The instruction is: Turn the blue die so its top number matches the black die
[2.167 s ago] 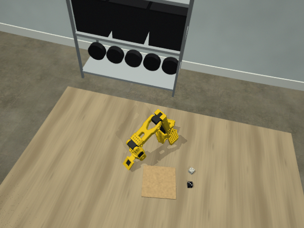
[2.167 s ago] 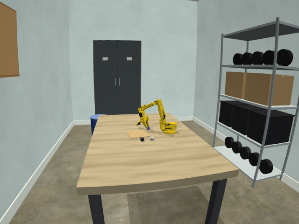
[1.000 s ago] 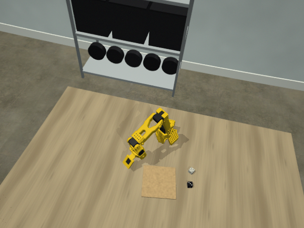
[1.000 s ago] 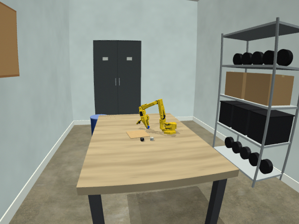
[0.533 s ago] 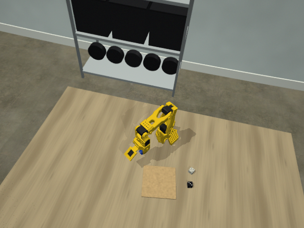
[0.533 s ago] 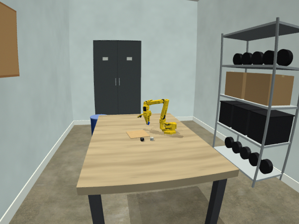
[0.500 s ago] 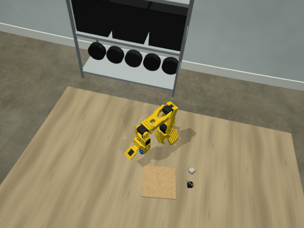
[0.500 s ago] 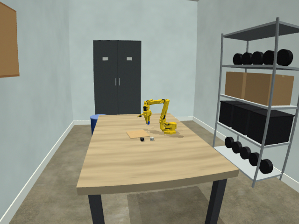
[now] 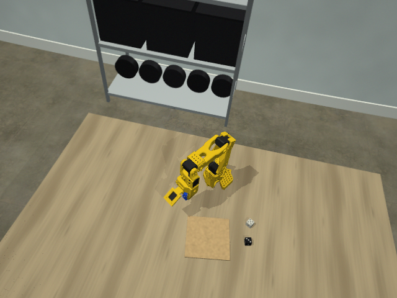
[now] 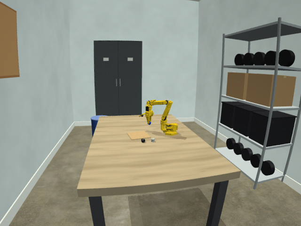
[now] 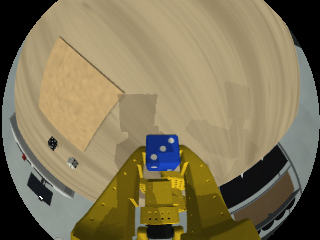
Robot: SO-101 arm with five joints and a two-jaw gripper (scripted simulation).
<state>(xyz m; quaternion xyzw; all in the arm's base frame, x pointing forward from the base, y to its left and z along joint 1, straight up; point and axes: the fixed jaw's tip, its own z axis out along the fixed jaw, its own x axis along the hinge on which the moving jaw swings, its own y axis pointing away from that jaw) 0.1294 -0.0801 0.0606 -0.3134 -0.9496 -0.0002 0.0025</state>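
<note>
Flanking the mat (image 9: 207, 238) (image 10: 138, 135) (image 11: 80, 95): white die (image 9: 250, 223) (image 10: 153, 140) (image 11: 72, 162), black die (image 9: 247, 241) (image 10: 143, 140) (image 11: 52, 143).

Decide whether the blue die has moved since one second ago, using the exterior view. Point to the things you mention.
Yes: the blue die (image 9: 185, 195) (image 10: 149, 123) (image 11: 162, 152) has risen higher above the tabletop (image 9: 288, 256) (image 10: 155, 160) (image 11: 200, 60).
</note>
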